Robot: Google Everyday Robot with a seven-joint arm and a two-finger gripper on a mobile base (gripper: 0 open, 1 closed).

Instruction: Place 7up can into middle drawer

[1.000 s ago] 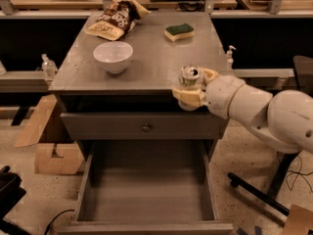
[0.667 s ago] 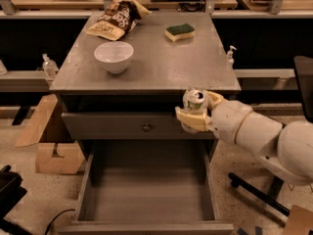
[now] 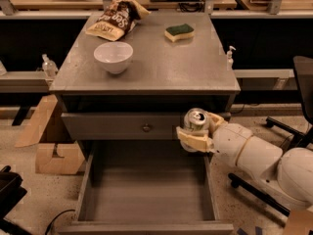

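a grey tabletop (image 3: pixel 161 70) is topping a cabinet that is standing on a speckled floor (image 3: pixel 29 195), with a long bench (image 3: pixel 254 13) running across the room behind it. a white bowl (image 3: pixel 113 57) is sitting towards the left of the tabletop. a crumpled chip bag (image 3: pixel 115 21) is lying at the back left corner, and a green-and-yellow sponge (image 3: pixel 179 32) is resting at the back right, well apart from the bowl.

under the top, a shallow drawer front (image 3: pixel 107 126) with a round knob (image 3: pixel 145 128) is sitting closed. below it the middle drawer (image 3: pixel 146 195) is standing pulled out towards the camera, showing its flat grey bottom and side walls.

the tool (image 3: pixel 198 129) is reaching in from the right on a white arm. its cream fingers (image 3: pixel 194 141) are clamping around the 7up can (image 3: pixel 196 119). the can is being held upright, silver top showing, in front of the right end of the knobbed drawer front and above the rear right corner of the open middle drawer, not touching its bottom.

a small clear bottle (image 3: pixel 229 57) is standing just beside the cabinet's right edge, and another bottle (image 3: pixel 48 66) is standing on the left. pieces of cardboard (image 3: pixel 49 151) are leaning by the cabinet's left side. the dark base of a chair (image 3: pixel 293 131) is showing on the right, behind the arm.
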